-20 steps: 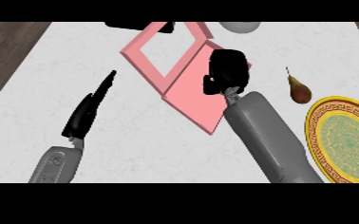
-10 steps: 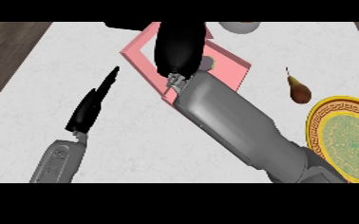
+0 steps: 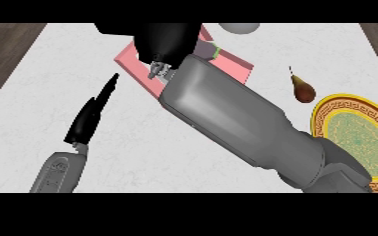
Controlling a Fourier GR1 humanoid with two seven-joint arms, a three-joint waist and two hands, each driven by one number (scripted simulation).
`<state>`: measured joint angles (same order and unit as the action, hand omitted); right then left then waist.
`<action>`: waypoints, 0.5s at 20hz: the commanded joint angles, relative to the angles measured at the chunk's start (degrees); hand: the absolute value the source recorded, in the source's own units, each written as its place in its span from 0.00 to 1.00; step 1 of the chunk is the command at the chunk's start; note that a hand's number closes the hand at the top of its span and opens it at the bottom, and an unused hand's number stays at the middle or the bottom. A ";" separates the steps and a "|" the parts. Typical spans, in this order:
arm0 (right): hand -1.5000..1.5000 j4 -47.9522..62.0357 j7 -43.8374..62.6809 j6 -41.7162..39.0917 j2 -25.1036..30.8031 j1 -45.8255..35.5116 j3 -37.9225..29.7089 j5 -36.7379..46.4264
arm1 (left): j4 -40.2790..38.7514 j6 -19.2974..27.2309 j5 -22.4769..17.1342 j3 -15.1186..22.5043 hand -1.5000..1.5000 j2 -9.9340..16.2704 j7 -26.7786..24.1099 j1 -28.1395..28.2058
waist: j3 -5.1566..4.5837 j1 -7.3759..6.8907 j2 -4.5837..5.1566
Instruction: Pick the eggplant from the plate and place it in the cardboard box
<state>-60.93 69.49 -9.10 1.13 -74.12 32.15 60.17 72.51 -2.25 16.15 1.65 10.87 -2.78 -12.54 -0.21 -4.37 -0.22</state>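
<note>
Right hand: over pink box, grip unclear, eggplant partly seen. Plate: bare. Left hand: released. Release pending.

Box at counter's far centre; pear-shaped item right of it; plate at right edge.

Both forearms are smooth grey casings; the left hand and right hand are matte black; small metal fittings show at the right wrist.
</note>
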 commanded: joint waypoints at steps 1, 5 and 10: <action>1.00 1.49 15.64 -0.58 -1.08 -1.53 0.05 0.67 | 2.32 -1.12 -0.83 -0.72 0.50 1.32 0.92 1.54 | 0.10 0.92 -0.29; 1.00 1.52 15.14 -2.44 -1.07 -1.22 -3.45 -0.20 | -0.12 0.79 -0.68 -2.40 0.50 1.31 -0.90 1.48 | 0.12 3.13 -0.10; 1.00 2.68 12.17 -3.83 -1.08 3.40 -6.44 2.36 | 2.85 0.48 -1.50 -3.29 0.50 1.94 0.91 2.86 | 0.23 4.34 -0.31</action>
<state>-58.96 69.90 -9.72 1.13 -73.04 27.42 61.51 73.49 -1.93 15.09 -0.92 12.46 -3.15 -10.45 -0.07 -1.04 -0.39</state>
